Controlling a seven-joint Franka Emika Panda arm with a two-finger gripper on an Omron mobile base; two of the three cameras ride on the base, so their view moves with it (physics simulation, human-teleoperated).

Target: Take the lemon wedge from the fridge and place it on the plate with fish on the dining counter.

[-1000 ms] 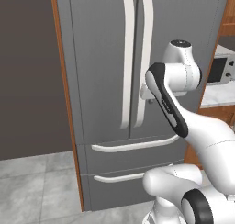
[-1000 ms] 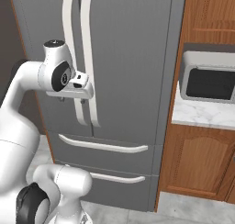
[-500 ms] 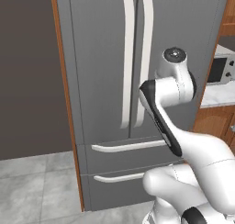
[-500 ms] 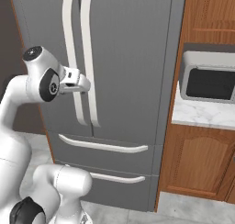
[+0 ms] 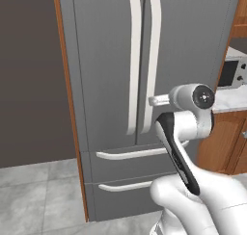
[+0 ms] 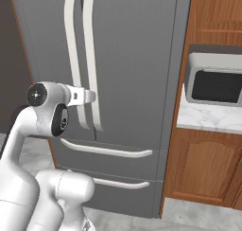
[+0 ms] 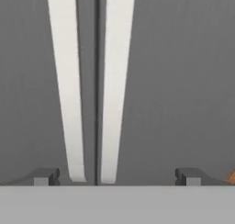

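The fridge (image 5: 106, 60) stands shut in front of me, tall and grey, its two long pale handles (image 5: 133, 65) side by side at the door seam. My gripper (image 5: 153, 101) is held at the lower part of the handles, close to the right door's handle (image 6: 90, 59). In the hand view the gripper (image 7: 117, 177) is open, its dark fingertips (image 7: 46, 176) far apart, with both handles (image 7: 114, 81) between them a little way ahead and nothing held. The lemon wedge is hidden behind the closed doors. The plate with fish and the dining counter are out of view.
Two drawers with curved pale handles (image 5: 130, 154) sit under the doors. To the fridge's right a microwave (image 6: 217, 81) stands on a marble counter (image 6: 208, 119) above wooden cabinets (image 6: 203, 168). A dark wall (image 5: 29, 75) is on the left, with grey floor tiles (image 5: 38, 190) below it.
The arm has dropped lower and the hand has swung in toward the lower part of the door handles. The jaws stay wide, and the fridge doors stay shut.
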